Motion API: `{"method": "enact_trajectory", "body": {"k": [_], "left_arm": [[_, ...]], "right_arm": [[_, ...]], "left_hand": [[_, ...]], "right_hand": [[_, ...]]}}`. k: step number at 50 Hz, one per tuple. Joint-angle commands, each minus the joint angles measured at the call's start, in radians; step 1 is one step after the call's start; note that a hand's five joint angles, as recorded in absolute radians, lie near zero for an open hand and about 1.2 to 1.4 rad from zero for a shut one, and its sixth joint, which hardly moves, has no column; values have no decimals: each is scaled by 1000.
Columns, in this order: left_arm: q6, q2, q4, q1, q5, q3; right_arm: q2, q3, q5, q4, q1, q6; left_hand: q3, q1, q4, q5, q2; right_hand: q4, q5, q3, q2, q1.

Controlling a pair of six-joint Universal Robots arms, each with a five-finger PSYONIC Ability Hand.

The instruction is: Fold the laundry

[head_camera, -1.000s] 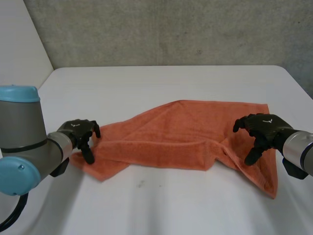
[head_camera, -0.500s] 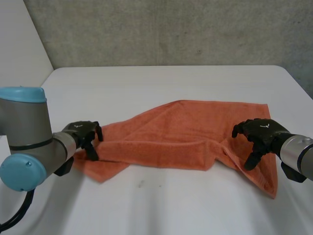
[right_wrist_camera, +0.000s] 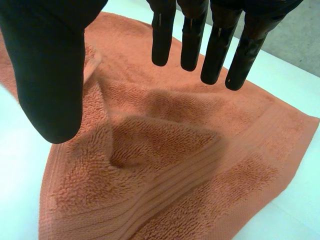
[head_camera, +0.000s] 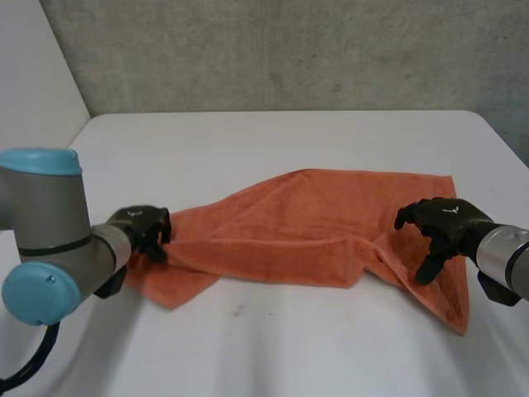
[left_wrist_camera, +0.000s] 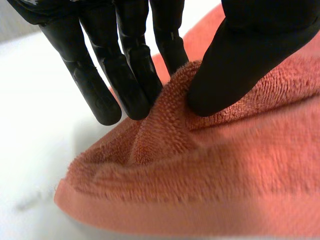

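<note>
An orange towel lies on the white tabletop, about in the middle between the far edge and the near edge, and it stretches from the left side toward the right side. It is not flat. Its front part is turned over along the length, and a loose flap runs down toward the near right corner of the tabletop. The left hand is at the left end of the towel. In the left wrist view its thumb presses a raised ridge of cloth against the fingers, so this hand is pinching the towel near its left edge. The right hand hangs above the right end of the towel with the fingers spread and only a little bent. In the right wrist view the fingertips are clear of the cloth and hold nothing. I judge that the step in hand is taking hold of the 2 ends, and it is only half done, because 1 hand has a grip and the other has not. The next move probably calls for the right hand to come down and close on the right edge near the wrinkle under it. After that both hands could lift and pull the towel straight before the fold. The left pinch looks shallow, so the cloth might slip out.
</note>
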Motion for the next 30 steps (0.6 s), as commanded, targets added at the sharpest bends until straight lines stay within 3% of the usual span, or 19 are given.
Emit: {"method": "enact_trajectory", "body": {"k": [1,11,24,26,28,29,30], "left_arm": [[0,169,4,-34,-4,-1],[8,343,5,-111,-6,-11],[8,516,4,-177,-7,-43],[8,530,5,-177,-6,-46],[8,540,5,-177,-6,-46],[8,546,4,-177,-7,-47],[8,547,5,-177,-7,-47]], "right_arm": [[-12,-11,6,9,-5,44],[-42,26,-18,41,-8,281],[-39,159,-51,-60,3,326],[-19,178,-38,-132,9,327],[11,179,-8,-186,10,327],[25,178,20,-221,10,324],[25,178,20,-221,10,324]], "left_hand": [[211,285,206,257,205],[211,285,206,257,205],[211,285,206,257,205],[211,285,206,257,205],[211,285,206,257,205],[211,285,206,257,205],[211,285,206,257,205]], "right_hand": [[-35,-35,-49,-72,-8],[-82,-82,-96,-119,-55],[-53,-53,-66,-90,-25],[72,73,59,36,100],[553,553,539,516,580],[976,977,963,940,1004],[981,981,967,944,1008]]}}
